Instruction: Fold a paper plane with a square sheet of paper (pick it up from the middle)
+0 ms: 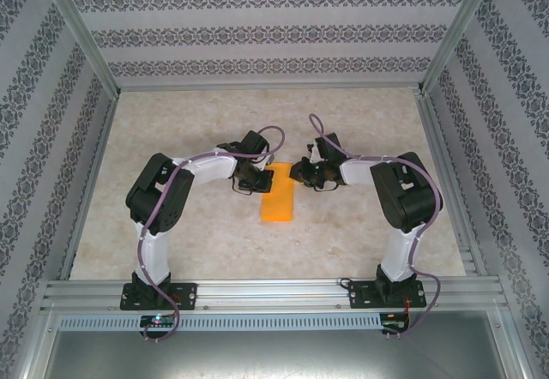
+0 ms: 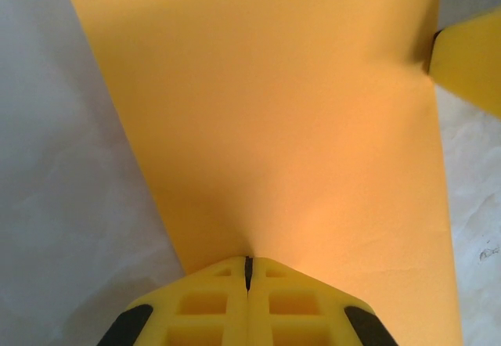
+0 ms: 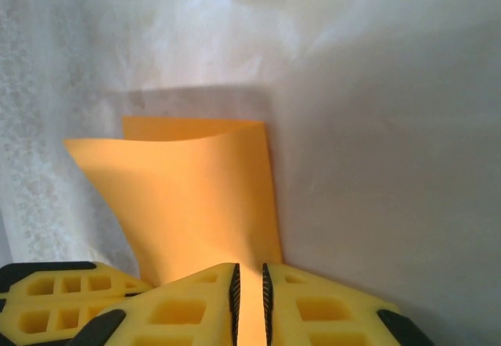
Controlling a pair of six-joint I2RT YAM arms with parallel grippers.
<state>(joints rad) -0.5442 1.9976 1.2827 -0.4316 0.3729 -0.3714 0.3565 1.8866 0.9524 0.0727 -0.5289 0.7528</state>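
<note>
Holding: left gripper [image 2: 248, 264] was clamped shut on the paper [image 2: 274, 111], at its edge.
Right gripper [image 3: 249, 275]: jaws nearly closed, slim gap straddling the opposite edge; pinch unconfirmed.
Paper: lay folded, middle of table [image 1: 360, 130], between both grippers, one flap lifted.
Risk: uneven pull from two sides could tear or skew the crease; loose right jaws could slip.

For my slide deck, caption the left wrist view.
Left fingers shut on the near edge of the orange square sheet of paper.

Both arms bent inward, left end effector [image 2: 248, 266] pinched closed, right end effector [image 3: 249, 274] fingers narrowly apart.
</note>
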